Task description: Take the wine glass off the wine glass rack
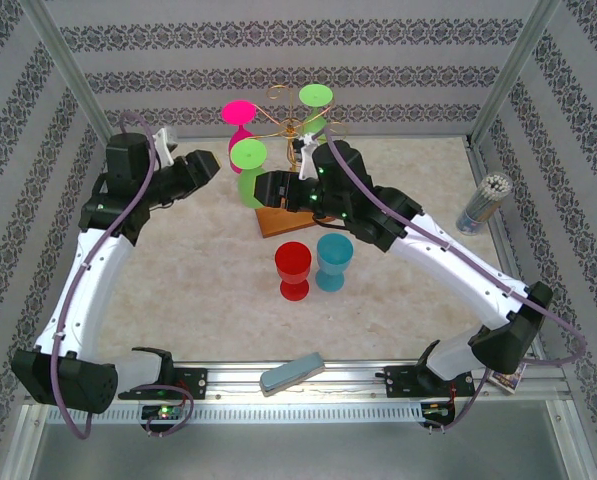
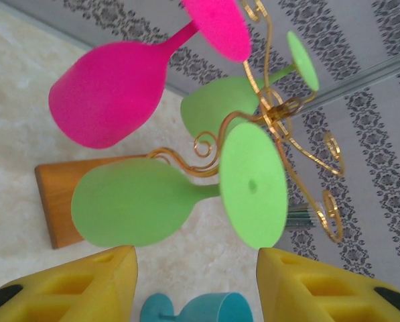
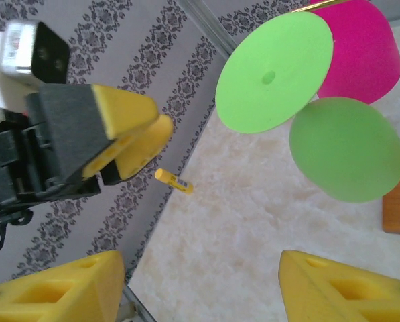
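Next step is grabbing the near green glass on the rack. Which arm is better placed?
Probably left. The left tool is open and faces the near green glass squarely, stem centred ahead of its gap. The right tool, also open, has that glass off to its upper right.

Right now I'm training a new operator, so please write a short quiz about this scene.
1. How many plastic wine glasses hang bowl-down from the thin gold wire rack with the brown wooden base?
2. True or false: the right gripper grips a glass.
3. Which stand on the pale marbled table? A) a red goblet and a teal goblet B) two yellow mugs C) one black bowl
Key: 1. Three: one pink wine glass, a nearer lime-green glass, a farther lime-green glass. 2. False: open, holding nothing. 3. A.
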`<action>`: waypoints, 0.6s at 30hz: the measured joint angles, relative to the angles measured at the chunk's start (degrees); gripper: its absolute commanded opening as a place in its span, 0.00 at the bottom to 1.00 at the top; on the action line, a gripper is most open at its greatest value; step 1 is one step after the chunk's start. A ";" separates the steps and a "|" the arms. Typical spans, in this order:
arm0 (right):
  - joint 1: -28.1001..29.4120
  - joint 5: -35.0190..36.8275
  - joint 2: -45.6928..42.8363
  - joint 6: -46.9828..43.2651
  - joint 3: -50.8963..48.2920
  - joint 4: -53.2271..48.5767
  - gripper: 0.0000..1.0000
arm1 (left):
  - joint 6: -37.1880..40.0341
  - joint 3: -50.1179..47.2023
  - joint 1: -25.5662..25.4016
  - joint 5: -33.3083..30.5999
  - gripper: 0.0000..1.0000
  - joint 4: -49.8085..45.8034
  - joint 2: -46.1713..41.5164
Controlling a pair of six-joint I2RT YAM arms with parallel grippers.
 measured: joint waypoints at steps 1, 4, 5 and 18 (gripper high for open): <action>-0.11 0.00 0.04 0.74 -0.70 1.29 0.61 | 0.24 0.46 0.04 -0.02 0.51 0.09 0.00; -0.83 0.09 0.26 3.04 -2.95 5.03 0.59 | 0.72 1.27 0.44 -0.04 0.51 0.48 0.00; -1.01 0.09 0.35 3.74 -3.76 6.27 0.57 | 0.83 1.31 0.63 -0.02 0.51 0.59 0.00; -2.34 0.81 2.25 9.51 -6.16 15.72 0.51 | 1.05 1.31 1.70 0.02 0.51 0.61 0.11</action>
